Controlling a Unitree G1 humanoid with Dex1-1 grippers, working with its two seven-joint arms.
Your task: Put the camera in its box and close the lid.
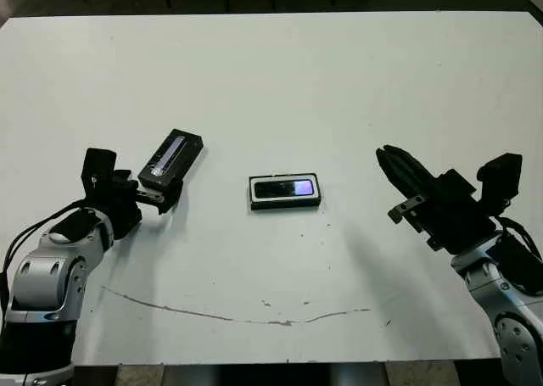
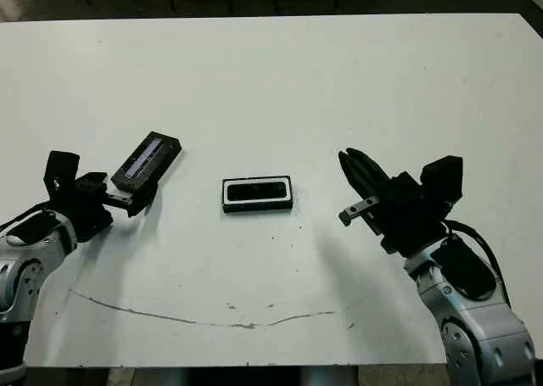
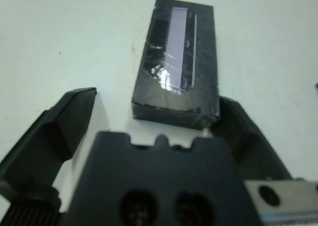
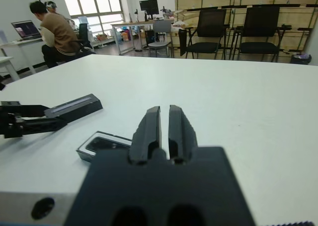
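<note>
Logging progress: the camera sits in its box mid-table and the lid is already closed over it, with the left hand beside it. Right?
Not quite. The camera does sit in the box mid-table, but the lid is not on it: it lies apart on the table, by the left hand. The left eye view shows this.

White table (image 1: pixel 271 81): box (image 1: pixel 285 192) at centre, lid (image 1: pixel 172 158) left, long scuff (image 1: pixel 237 316).

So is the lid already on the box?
No, the lid lies on the table by the left gripper, apart from the box, where the camera shows uncovered.
</note>
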